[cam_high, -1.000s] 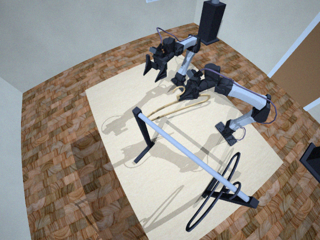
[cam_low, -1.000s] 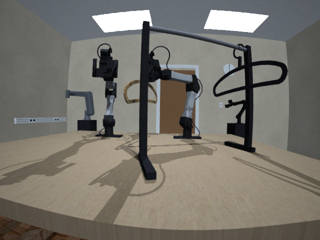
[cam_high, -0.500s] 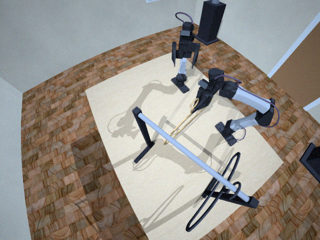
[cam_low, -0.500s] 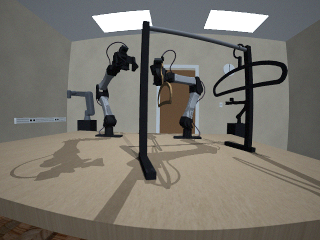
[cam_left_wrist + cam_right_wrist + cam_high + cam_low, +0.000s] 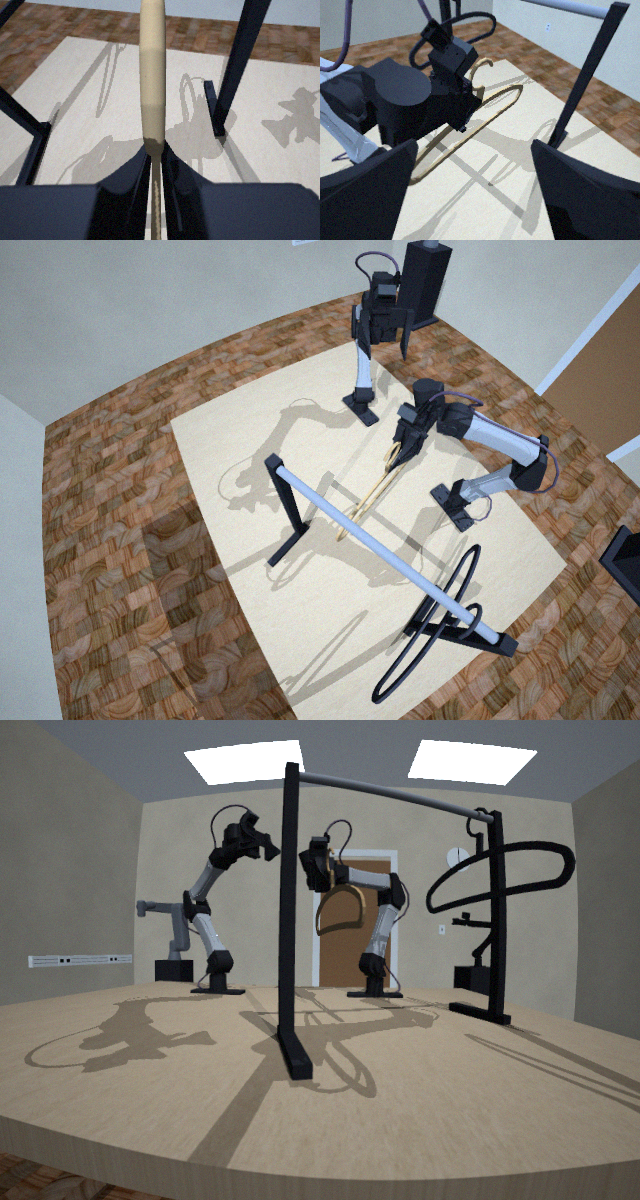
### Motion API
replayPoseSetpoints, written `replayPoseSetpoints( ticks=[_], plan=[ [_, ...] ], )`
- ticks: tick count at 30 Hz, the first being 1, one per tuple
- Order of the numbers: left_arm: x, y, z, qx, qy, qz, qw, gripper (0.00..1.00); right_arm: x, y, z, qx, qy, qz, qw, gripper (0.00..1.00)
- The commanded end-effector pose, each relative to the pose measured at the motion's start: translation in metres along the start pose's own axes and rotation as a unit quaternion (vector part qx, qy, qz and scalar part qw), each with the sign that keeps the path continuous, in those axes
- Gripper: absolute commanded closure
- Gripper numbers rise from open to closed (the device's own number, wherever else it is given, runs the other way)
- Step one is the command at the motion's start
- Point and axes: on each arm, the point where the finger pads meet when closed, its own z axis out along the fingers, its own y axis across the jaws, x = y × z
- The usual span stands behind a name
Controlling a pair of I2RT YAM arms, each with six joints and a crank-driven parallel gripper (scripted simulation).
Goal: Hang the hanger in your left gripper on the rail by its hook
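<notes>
Exterior view: near post (image 5: 286,498) (image 5: 288,900) (image 5: 240,65) (image 5: 590,75) stands left of the tan hanger (image 5: 370,493) (image 5: 363,906) (image 5: 153,75) (image 5: 519,91), which is clamped in the left gripper (image 5: 395,464) (image 5: 323,887) (image 5: 156,142) (image 5: 479,100), its hook mostly masked there and off the rail (image 5: 385,553) (image 5: 392,793) (image 5: 570,6). Right gripper (image 5: 386,356) (image 5: 273,854) (image 5: 475,143) open, fingers overlapping in that view. Far right, black hanger (image 5: 376,698) (image 5: 568,864) (image 5: 492,22) hangs on the rail, partly hidden by the left arm in the right wrist view.

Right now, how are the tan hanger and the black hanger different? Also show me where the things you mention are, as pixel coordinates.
The tan hanger (image 5: 368,498) (image 5: 363,913) (image 5: 152,75) (image 5: 470,134) is light wood-coloured; the black hanger (image 5: 377,693) (image 5: 537,886) (image 5: 495,25) is dark.
The tan hanger is held in the left end effector (image 5: 395,464) (image 5: 156,150); the black hanger hangs from the rail (image 5: 361,535) (image 5: 392,793) (image 5: 570,6).
Both have a hook and a closed loop.
</notes>
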Motion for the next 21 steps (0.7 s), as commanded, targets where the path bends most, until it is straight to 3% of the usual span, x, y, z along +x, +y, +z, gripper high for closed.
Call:
replayPoseSetpoints(
  ticks=[1, 21],
  plan=[
    [-0.028, 0.003, -0.001, -0.009, -0.011, -0.047, 0.999, 0.98, -0.006, 0.000, 0.001, 0.005, -0.006, 0.004, 1.000, 0.00],
    [-0.043, 0.022, 0.004, -0.024, -0.017, -0.052, 0.998, 0.98, -0.002, 0.000, 0.003, 0.003, -0.001, 0.001, 1.000, 0.00]
  ],
)
